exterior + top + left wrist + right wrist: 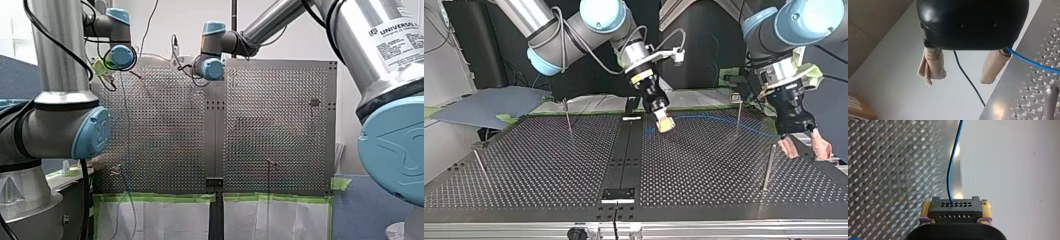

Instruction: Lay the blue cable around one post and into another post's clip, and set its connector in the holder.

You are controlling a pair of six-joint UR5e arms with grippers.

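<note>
Blue cable [714, 117], thin and flexible, spans in a shallow arc from my right end effector [665, 123] to my left end effector [957, 79], low over the perforated metal tabletop [549, 165]. My right end effector is clenched on the cable's black rectangular plastic connector [955, 213]. Its yellow pads press the connector's two short sides, and the cable leaves the face ahead of the fingers. I judge this grip keeps the connector oriented for seating in the holder.

My left end effector is released: its beige-wrapped fingers [933, 63] stand apart with nothing between them. The cable passes against the root of one finger, apparently guided rather than pinched, so it can slide during routing. A slim metal post [768, 167] stands just beside that end effector. A second post with a small clip head [738, 106] rises beyond it, near the cable's arc. As I read it, no post is rounded yet.

Legible writing: "UNIVERSAL" on the white label [395, 32] of my right arm; the smaller print is unreadable.
</note>
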